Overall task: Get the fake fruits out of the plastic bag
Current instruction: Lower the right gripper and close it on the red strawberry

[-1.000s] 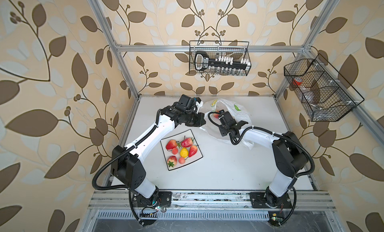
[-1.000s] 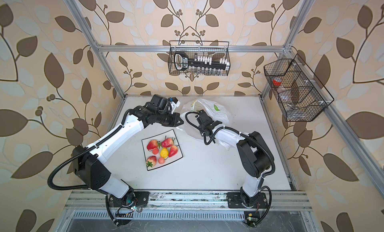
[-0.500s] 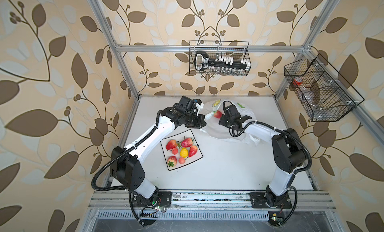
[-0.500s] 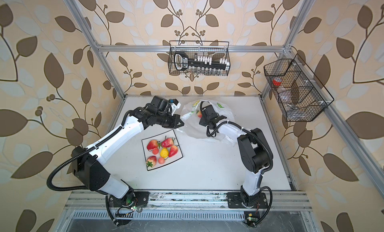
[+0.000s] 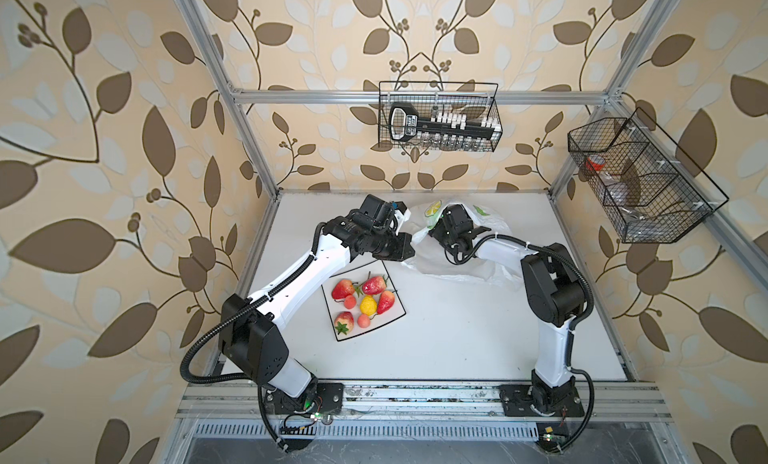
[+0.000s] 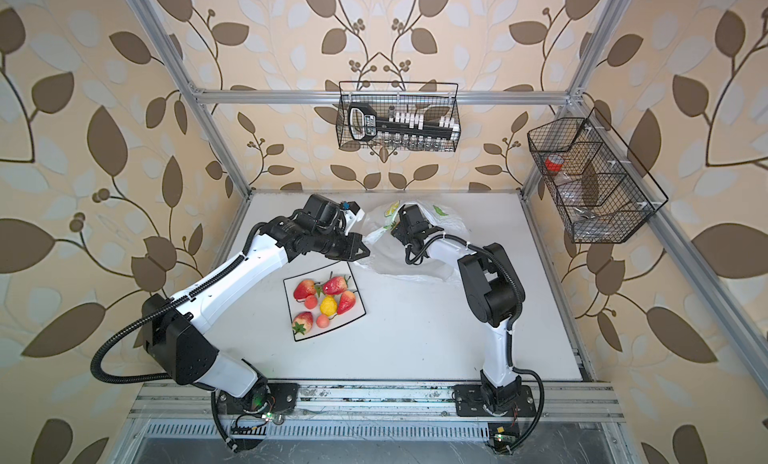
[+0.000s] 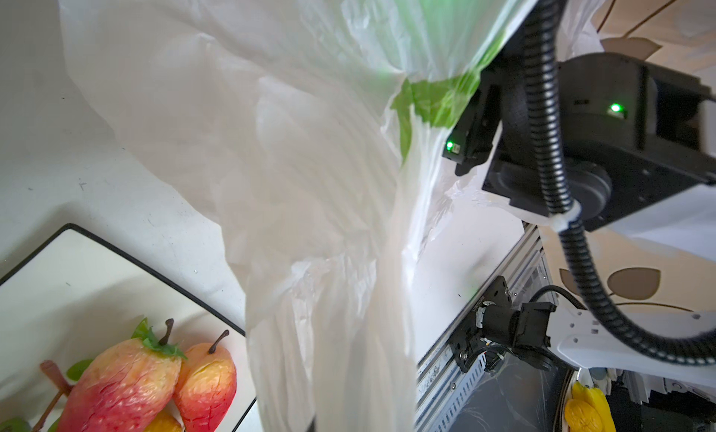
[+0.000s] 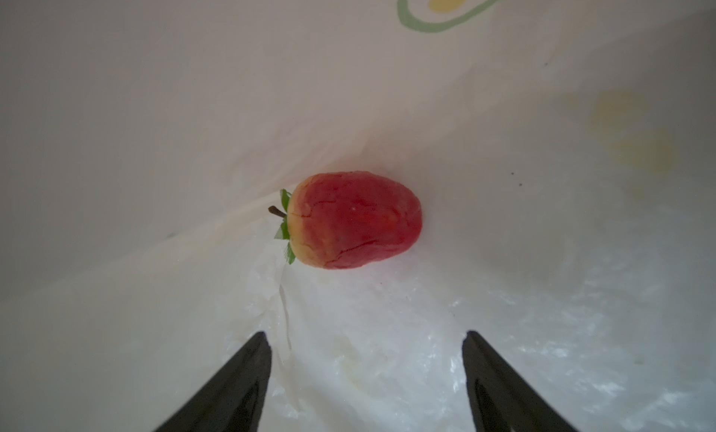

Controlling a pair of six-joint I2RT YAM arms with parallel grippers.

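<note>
The left gripper [image 5: 408,249] is shut tight on the bag [image 5: 451,269], the right gripper [image 8: 366,339] sits wide open and empty inside it, and the strawberry [image 8: 354,221] at its 12 o'clock could roll off if bumped.

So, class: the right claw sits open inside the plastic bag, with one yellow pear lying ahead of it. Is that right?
Not quite. The fruit ahead of the right claw is a red strawberry, not a yellow pear, as the right wrist view shows. The claw is indeed open inside the plastic bag.
</note>
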